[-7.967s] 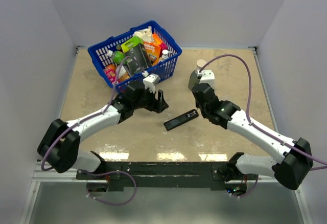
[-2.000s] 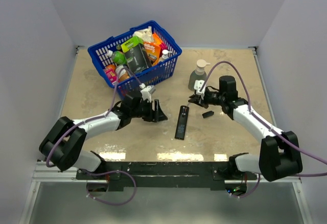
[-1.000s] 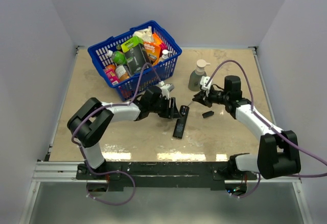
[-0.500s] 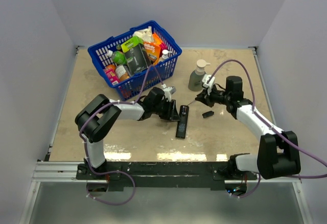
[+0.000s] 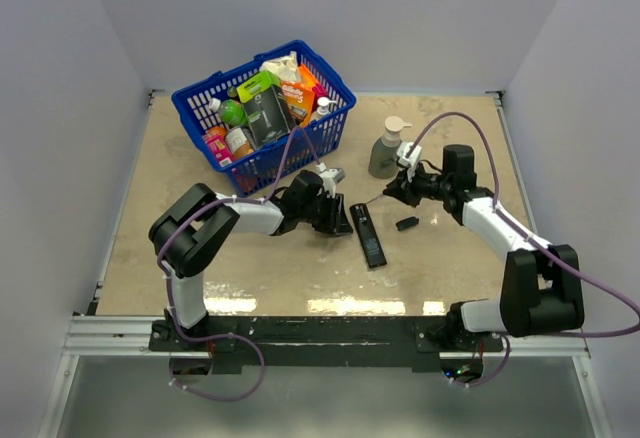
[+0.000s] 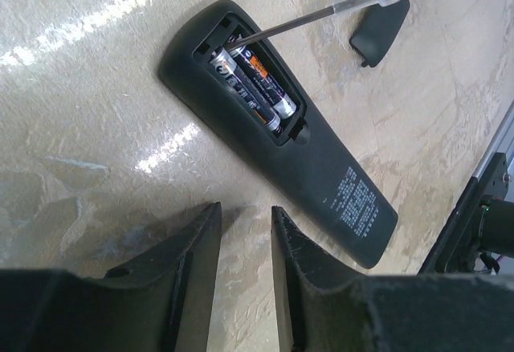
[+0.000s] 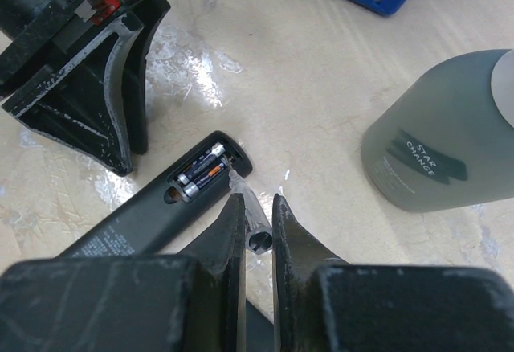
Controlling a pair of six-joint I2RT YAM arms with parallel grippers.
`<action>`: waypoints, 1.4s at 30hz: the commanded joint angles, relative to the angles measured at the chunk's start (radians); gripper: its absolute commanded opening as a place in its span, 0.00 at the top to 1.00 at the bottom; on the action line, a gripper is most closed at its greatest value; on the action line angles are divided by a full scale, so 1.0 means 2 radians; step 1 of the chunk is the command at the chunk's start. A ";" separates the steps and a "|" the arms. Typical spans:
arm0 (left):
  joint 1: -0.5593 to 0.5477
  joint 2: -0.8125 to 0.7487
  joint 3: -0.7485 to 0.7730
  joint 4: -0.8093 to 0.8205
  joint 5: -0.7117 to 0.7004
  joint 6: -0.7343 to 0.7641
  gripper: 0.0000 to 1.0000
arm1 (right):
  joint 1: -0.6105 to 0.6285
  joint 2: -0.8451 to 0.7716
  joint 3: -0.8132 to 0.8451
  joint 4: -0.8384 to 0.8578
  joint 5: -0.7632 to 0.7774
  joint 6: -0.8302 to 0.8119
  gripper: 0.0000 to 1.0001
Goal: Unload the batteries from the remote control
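Where the counter (image 5: pixel 150 188) runs to its far-left corner, a blue basket (image 5: pixel 320 133) sits packed with goods. Left gripper (image 5: pixel 338 220) low near mid-counter, jaws apart, nothing between them, just left of the remote control (image 5: pixel 370 238). The remote lies flat mid-counter, slot face up. I see both batteries (image 6: pixel 255 87) seated side by side in the slot. A screwdriver (image 7: pixel 250 219) reaches in from the right, tip at one end of the slot; touching the cells or just over them, I cannot tell. Black cover piece (image 5: pixel 406 223) lies right of the remote, apart from it. Right gripper (image 5: pixel 398 188) clamped on the screwdriver's clear handle. Soap bottle (image 5: pixel 383 153) stands just beyond it, toward the far edge.
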 commanded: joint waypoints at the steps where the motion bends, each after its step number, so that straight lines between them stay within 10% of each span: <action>1: 0.001 0.003 0.006 -0.006 -0.028 0.016 0.64 | 0.000 0.003 0.009 -0.057 0.009 -0.031 0.99; 24: 0.025 -0.086 -0.024 -0.008 -0.023 -0.019 0.55 | 0.081 0.007 0.119 -0.262 0.049 -0.154 1.00; 42: 0.031 -0.091 -0.035 -0.002 -0.030 -0.021 0.55 | 0.091 -0.009 0.139 -0.215 0.022 -0.138 1.00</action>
